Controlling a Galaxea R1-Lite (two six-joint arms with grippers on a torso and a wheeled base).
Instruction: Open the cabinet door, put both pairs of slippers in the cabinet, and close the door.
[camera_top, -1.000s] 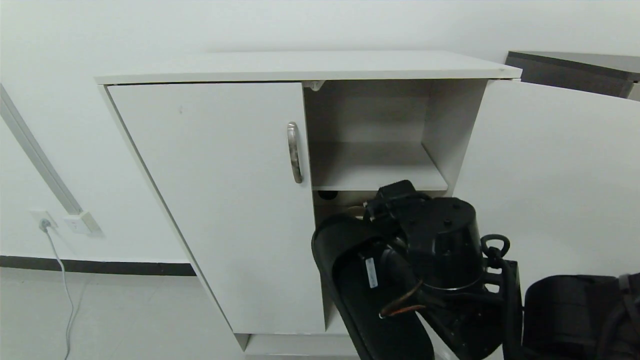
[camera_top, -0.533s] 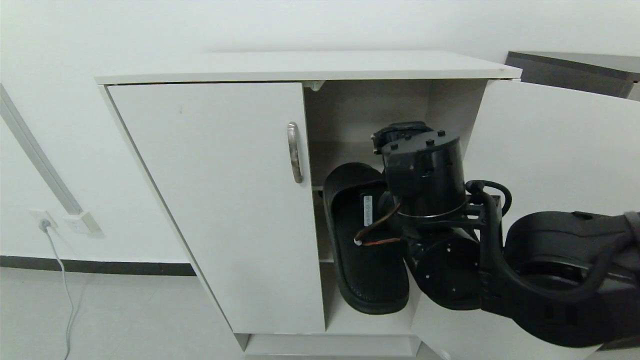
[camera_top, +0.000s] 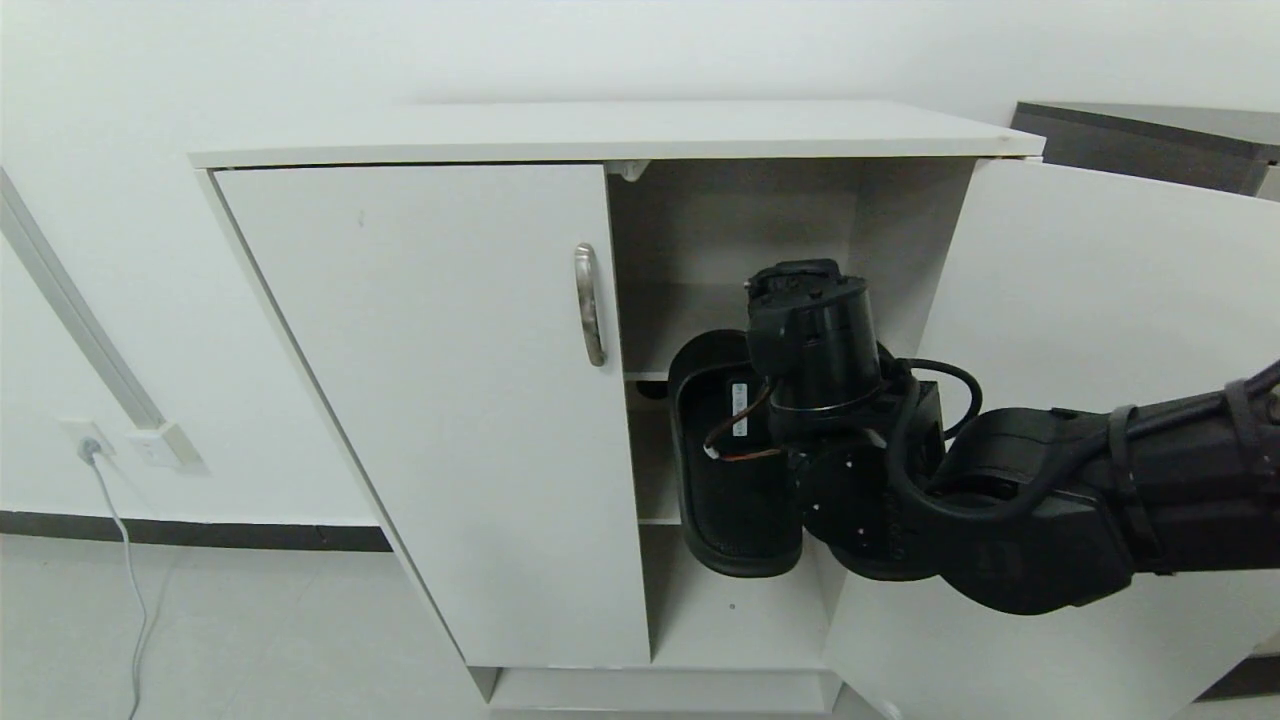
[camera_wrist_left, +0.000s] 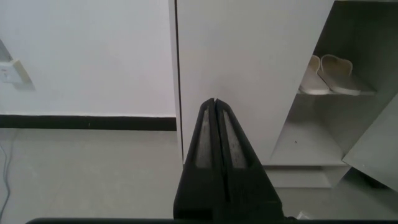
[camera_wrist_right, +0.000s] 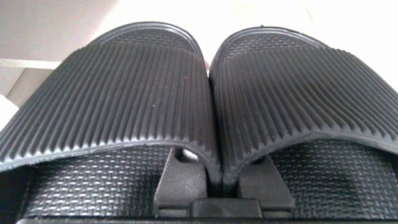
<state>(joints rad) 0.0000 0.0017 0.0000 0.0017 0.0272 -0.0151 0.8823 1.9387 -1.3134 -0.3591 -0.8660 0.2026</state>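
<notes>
Lifted from low down, the black slippers (camera_top: 735, 480) are now entering the cabinet (camera_top: 420, 400) through its open half. Left gripper (camera_wrist_left: 214, 134) is hanging pressed shut and empty. The right gripper (camera_wrist_right: 221, 177) is clamping both slippers' adjoining edges between its fingers (camera_wrist_right: 180, 183), toes beyond the fingertips; they are probably light, bendy rubber, so gripping those paired edges suits.

White cabinet (camera_top: 420, 400) w/ silver-grey handle (camera_top: 589, 305), brownish worn patches on it. 2 black slippers (camera_wrist_right: 143, 93): straps ribbed in fine parallel ridges, footbeds in small diamond-grid texture, 1 small white label (camera_top: 740, 408) on 1 of them. Black right arm (camera_top: 1000, 500) w/ thin orange-brown wire (camera_top: 745, 457). Black left gripper (camera_wrist_left: 215, 134), grey pads (camera_wrist_left: 231, 146). 2 pale cream slippers (camera_wrist_left: 326, 73), plain. White wall (camera_wrist_left: 87, 56), black skirting stripe (camera_wrist_left: 87, 122), lt grey floor (camera_wrist_left: 93, 174). Dark grey furniture piece (camera_top: 1150, 125).
</notes>
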